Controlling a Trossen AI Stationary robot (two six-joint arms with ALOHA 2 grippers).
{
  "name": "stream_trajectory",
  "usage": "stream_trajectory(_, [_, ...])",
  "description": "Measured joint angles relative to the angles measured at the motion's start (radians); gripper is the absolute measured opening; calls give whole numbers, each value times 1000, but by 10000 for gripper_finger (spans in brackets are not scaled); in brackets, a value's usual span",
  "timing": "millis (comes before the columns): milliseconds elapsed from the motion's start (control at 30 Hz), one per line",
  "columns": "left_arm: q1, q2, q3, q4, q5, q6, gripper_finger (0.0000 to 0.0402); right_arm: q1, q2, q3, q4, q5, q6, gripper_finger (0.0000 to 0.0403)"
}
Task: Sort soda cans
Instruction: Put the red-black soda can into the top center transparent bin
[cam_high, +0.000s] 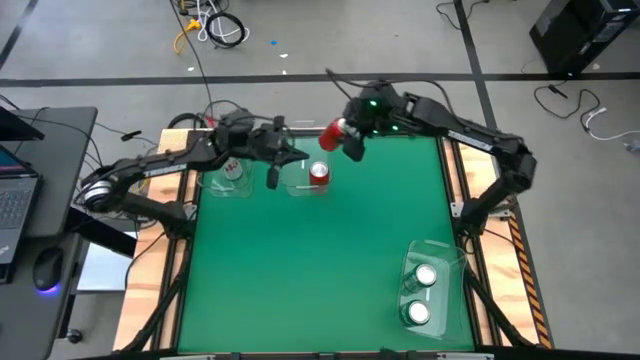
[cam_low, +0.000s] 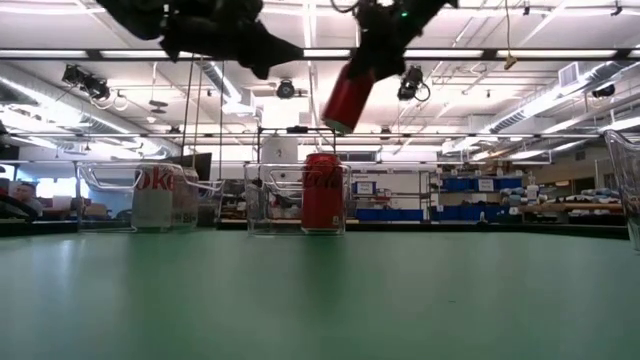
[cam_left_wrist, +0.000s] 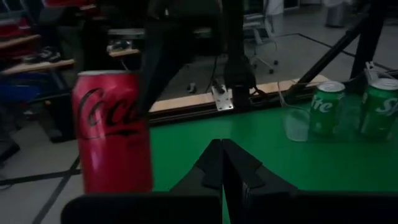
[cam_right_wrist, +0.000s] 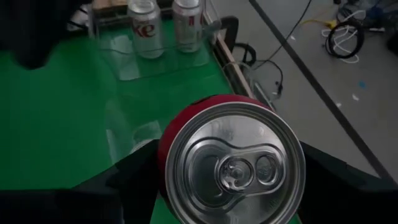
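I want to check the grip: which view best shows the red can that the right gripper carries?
Low view: the tilted red metal can hangs under the right gripper. High view shows a sliver; right wrist only its top; left wrist its side, close up.

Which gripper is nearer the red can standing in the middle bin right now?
Left. The left gripper, shut, hangs above and to the left of the standing red can; the right gripper hangs above and behind it, holding another red can.

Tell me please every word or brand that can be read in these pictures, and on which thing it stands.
"Coca", partly cut: red can standing in the middle bin.
"oke": silver can in the left bin.
"Spr", partly: green cans.
Red can in the right gripper: "Coca", partly cut.
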Motion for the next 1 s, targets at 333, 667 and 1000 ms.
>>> stream_trajectory(333, [-8,-146,-177,54,-137,-22,1,-20,300,282,-126,24,-39,295])
stream_trajectory(667, [-8,-156,-243,85,-150,-28,1,-48,488,376,-215,-17,-57,295])
stream_trajectory(1000, [-8,-156,-243,38,-225,-32,1,-54,560,376,-236,-54,-73,295])
